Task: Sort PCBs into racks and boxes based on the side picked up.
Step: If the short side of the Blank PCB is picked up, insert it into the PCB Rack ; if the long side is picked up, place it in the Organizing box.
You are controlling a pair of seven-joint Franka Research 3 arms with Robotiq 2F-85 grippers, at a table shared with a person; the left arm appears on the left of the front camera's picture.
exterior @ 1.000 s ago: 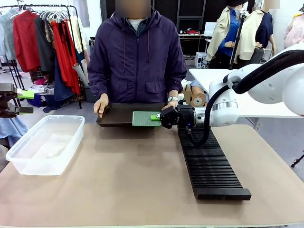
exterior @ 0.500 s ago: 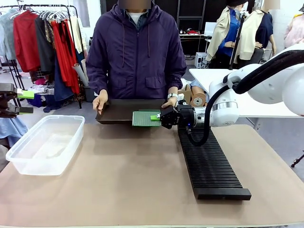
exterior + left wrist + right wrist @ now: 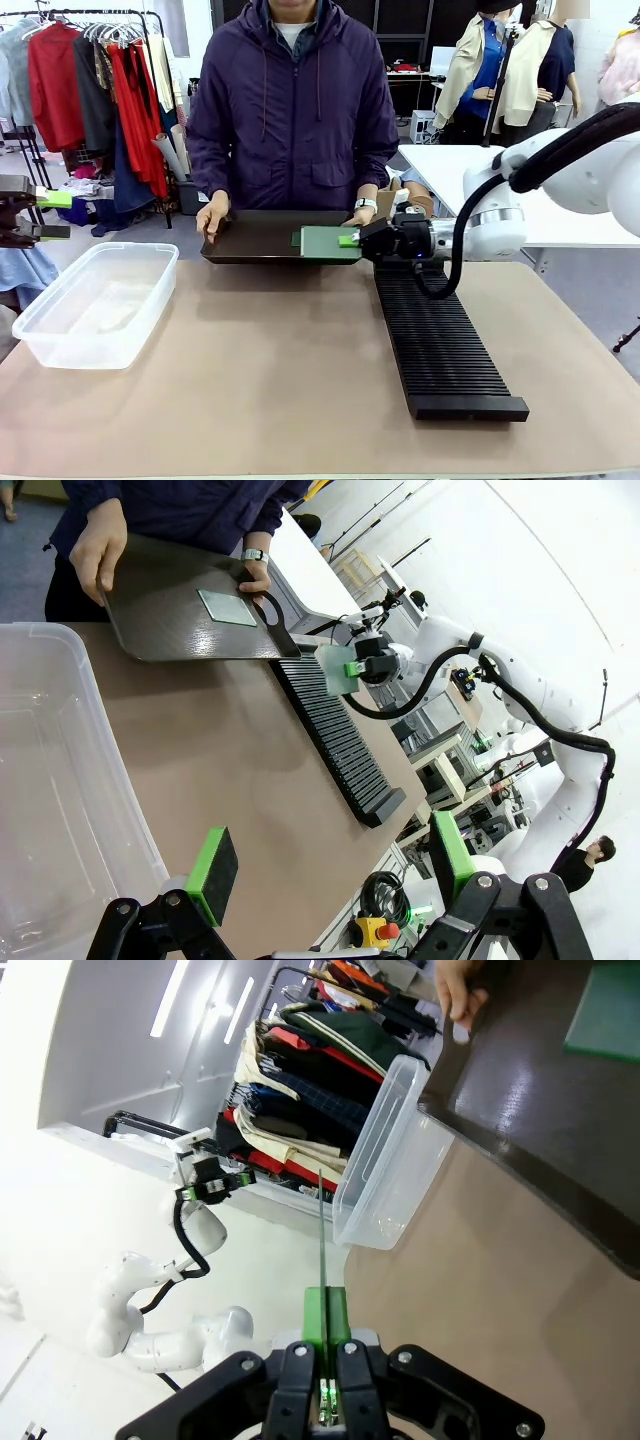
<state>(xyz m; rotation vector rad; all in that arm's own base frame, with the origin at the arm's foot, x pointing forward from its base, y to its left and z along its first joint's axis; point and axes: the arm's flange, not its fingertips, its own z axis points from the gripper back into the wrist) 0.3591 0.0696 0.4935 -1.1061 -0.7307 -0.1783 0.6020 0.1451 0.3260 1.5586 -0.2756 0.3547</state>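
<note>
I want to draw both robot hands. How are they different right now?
The right hand is shut on a green board; the left hand is open and empty. The right hand is by the brown tray; the left hand is near the clear tub. Both have green pads.

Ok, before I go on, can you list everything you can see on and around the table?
held board: one, green, raised near the tray's right end
loose board: one, green, flat on the tray
tray: one, dark brown, far edge, held up
rack: one, black, table's right side
tub: one, clear, table's left side
table: one, tan
person's hands: two, on the tray's ends
left gripper: open, left of the table
right gripper: shut on the held board
</note>
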